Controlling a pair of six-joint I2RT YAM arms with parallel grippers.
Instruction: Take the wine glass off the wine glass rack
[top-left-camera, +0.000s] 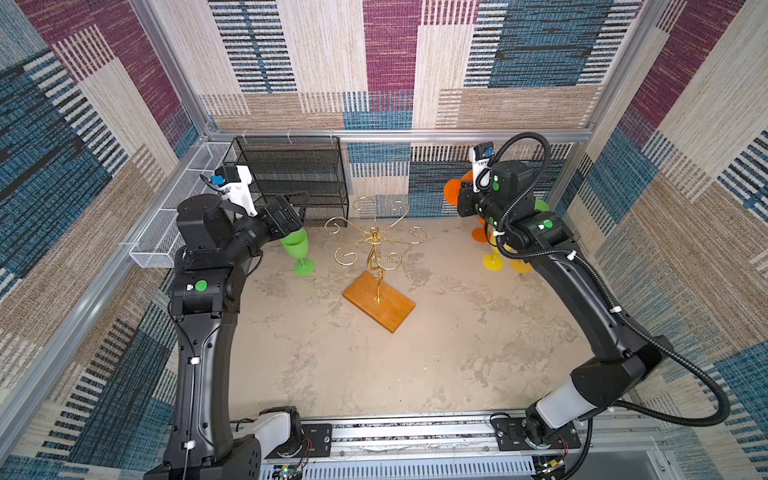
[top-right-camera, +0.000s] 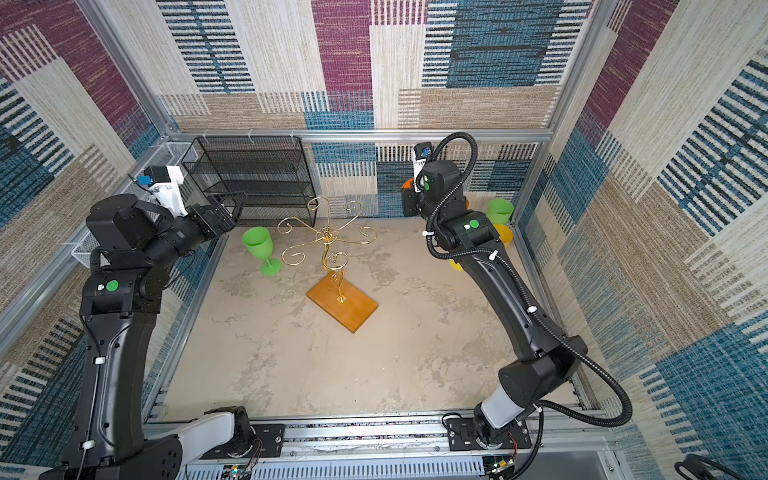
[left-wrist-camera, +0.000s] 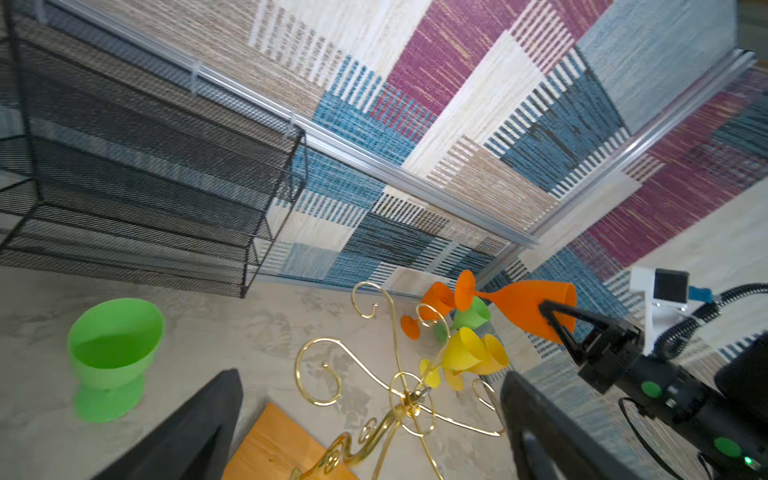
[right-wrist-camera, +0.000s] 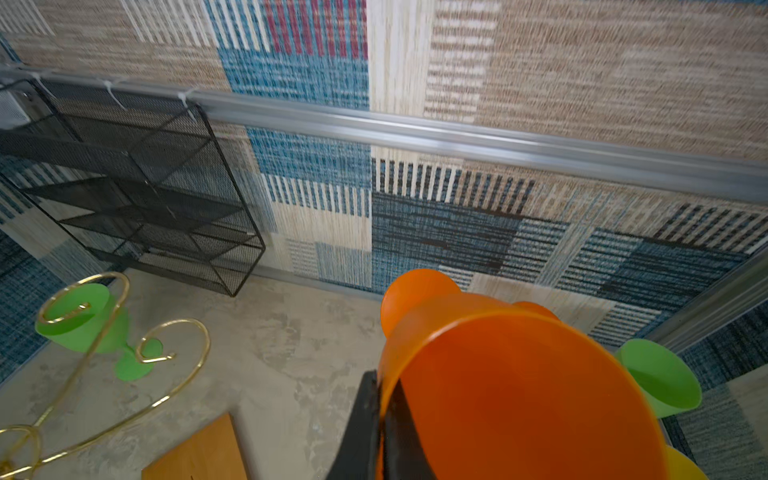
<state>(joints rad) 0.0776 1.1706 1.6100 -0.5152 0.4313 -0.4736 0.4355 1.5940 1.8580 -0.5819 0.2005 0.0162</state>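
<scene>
Right arm (top-left-camera: 582, 299) stood at 2 o'clock of the wine glass rack (top-left-camera: 376, 257), six gold scrolls all bare. Orange wine glass (right-wrist-camera: 519, 395) hung clear there, long axis level, foot pointing away from right gripper (right-wrist-camera: 382, 419), which pinched its rim, one finger inside. Left gripper (top-right-camera: 228, 205) spread, empty, at 10 o'clock.

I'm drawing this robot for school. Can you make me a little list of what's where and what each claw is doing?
rack: gold wire, in the middle, nothing hanging on it
orange glass: held sideways in the air
right claw: shut on the orange glass's rim
green glass: standing upright beside the rack
left claw: open, empty, near the green glass
corner glasses: orange, green and yellow, grouped together
</scene>
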